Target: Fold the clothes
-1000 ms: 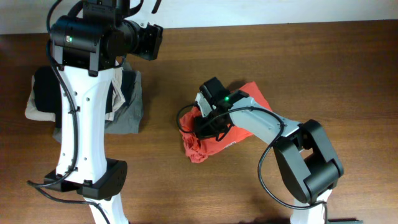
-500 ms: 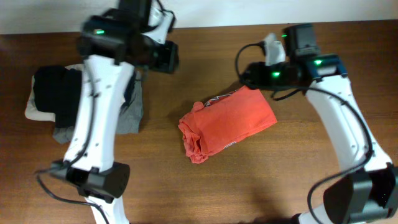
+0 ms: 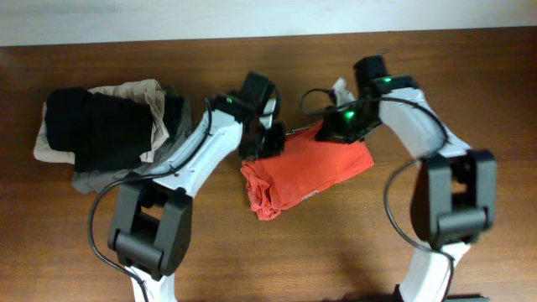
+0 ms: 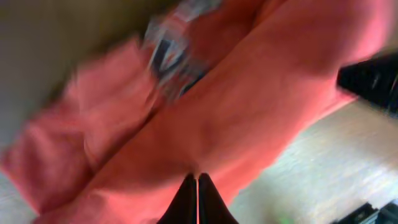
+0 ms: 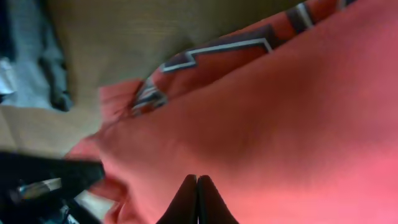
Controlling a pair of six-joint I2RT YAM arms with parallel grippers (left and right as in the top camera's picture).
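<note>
**Shirt mid-table, both grippers above its far edge**

You are working on a brown wooden table (image 3: pixel 470 75), its grain running left to right, with a strip of pale wall (image 3: pixel 252 17) along the far side. A pile of folded garments (image 3: pixel 101 130), black over beige and grey, lies at the left end, well apart from the shirt.

The red-orange T-shirt (image 3: pixel 310 172) lies near the middle of the table, between your two arms. It is folded into a rough slab set on a slant. Its right part looks fairly smooth, and its near-left end is bunched and creased. From the wrist cameras you can see white lettering (image 5: pixel 217 50) with dark outlines showing along a fold at one edge. The left wrist view is blurred.

Your left gripper (image 3: pixel 270 141) is at the far-left corner of the shirt. Its jaws are together and the tips are in the air above the cloth. Your right gripper (image 3: pixel 331 127) is at the far edge, just to the right of the left one. Its jaws are likewise together, with the tips in the air above the fabric. Neither pair has cloth nipped between its tips.
</note>
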